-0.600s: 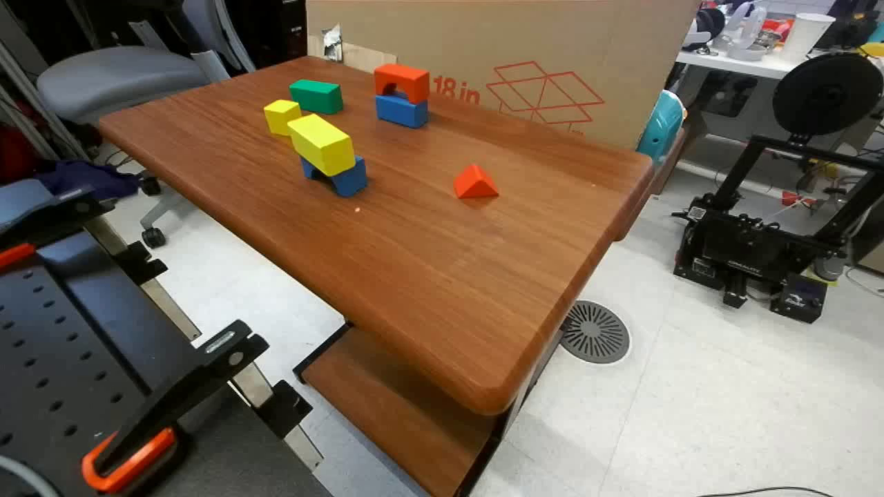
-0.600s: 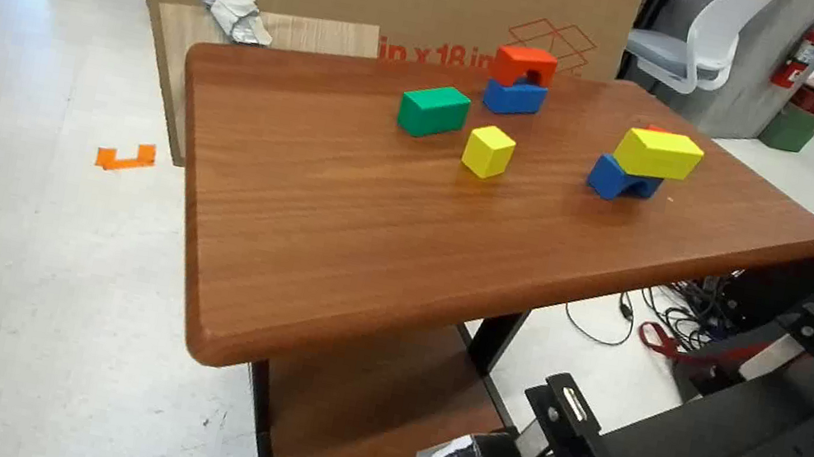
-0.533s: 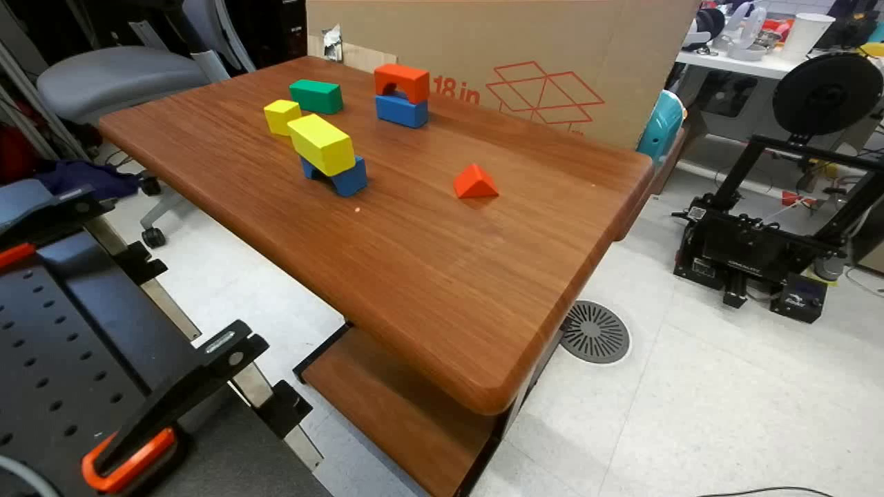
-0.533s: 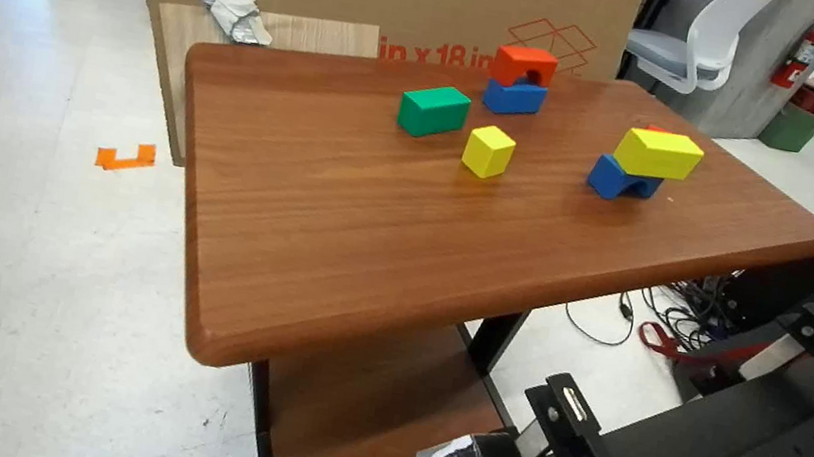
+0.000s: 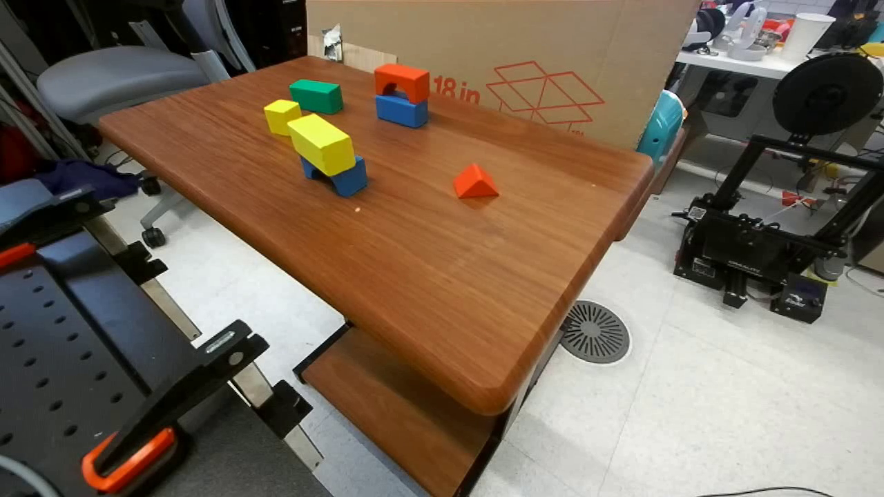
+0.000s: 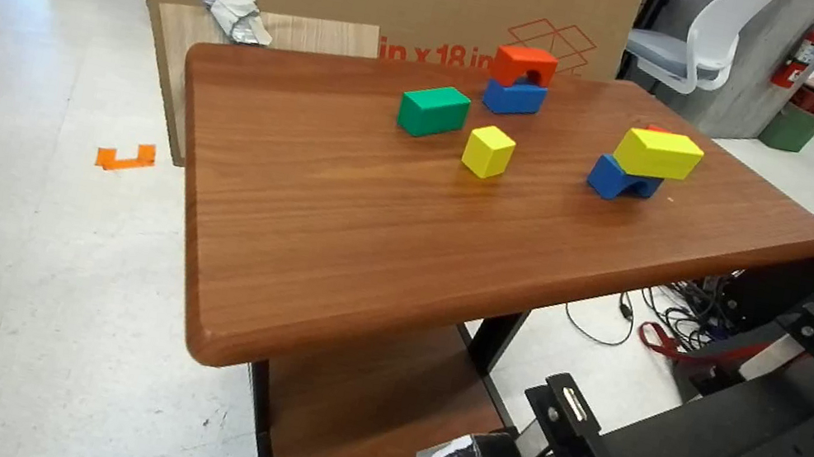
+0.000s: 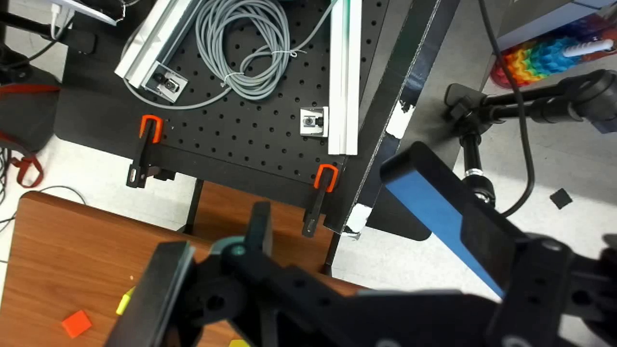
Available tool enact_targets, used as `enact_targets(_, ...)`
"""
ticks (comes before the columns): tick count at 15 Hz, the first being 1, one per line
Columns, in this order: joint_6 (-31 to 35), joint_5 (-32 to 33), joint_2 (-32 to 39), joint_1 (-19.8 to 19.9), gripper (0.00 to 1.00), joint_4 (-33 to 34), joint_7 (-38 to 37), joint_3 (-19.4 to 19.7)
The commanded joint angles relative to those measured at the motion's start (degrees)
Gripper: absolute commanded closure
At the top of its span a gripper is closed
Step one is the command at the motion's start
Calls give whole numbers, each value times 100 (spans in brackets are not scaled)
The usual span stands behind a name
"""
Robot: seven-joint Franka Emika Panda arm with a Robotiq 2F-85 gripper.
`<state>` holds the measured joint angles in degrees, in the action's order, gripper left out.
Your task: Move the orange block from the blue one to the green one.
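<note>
The orange block (image 5: 409,73) is an arch. It rests on top of the flat blue block (image 5: 400,112) near the table's far edge, and both show in the other exterior view as orange block (image 6: 525,59) and blue block (image 6: 513,100). The green block (image 5: 316,96) lies apart from that stack; it also shows in an exterior view (image 6: 433,112). My gripper (image 7: 332,185) shows only in the wrist view. Its jaws stand wide apart with nothing between them, away from the blocks. The orange, blue and green blocks are not seen in the wrist view.
A small yellow block (image 5: 280,117) lies near the green block. A long yellow block (image 5: 322,143) rests tilted on a blue arch (image 5: 350,178). An orange-red wedge (image 5: 475,182) lies apart on the table (image 5: 428,262). A cardboard box (image 5: 552,41) stands behind the table.
</note>
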<state>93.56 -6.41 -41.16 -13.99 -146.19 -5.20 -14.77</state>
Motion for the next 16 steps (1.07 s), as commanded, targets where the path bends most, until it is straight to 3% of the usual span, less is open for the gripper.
enact_targets(1, -17, 6, 6, -8, 0, 16, -5, 7)
enact_targets(7, 473, -334, 570, 299, 0, 288, -560, 137)
enact_targets(16, 2380, -331, 2297, 1020, 0, 982, -548, 833)
